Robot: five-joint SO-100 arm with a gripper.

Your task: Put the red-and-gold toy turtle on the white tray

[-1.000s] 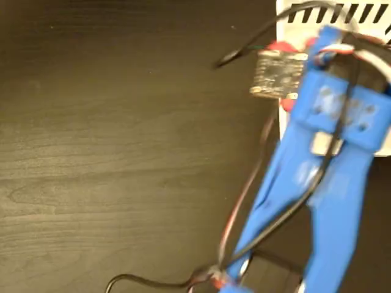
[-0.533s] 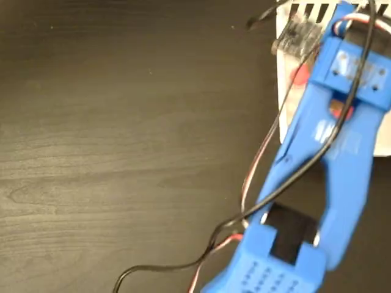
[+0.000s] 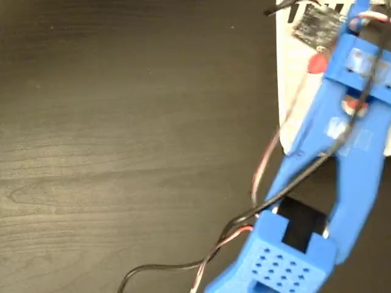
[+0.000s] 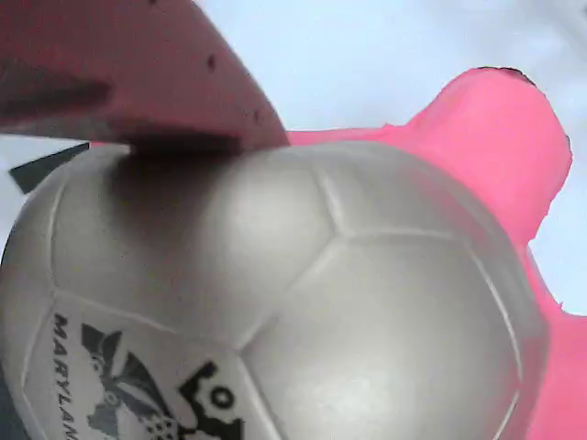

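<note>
Fingers press on the red-and-gold toy turtle (image 4: 303,312): in the wrist view one red finger (image 4: 128,73) lies flat against the domed shell, the other finger unseen, so the jaws look closed on the toy. Pale surface shows behind it. In the fixed view the blue arm (image 3: 336,159) reaches over the white tray (image 3: 293,91) at the dark table's (image 3: 122,146) right edge.

Turtle (image 3: 316,63) mostly hidden under blurred arm (image 3: 342,140)
</note>
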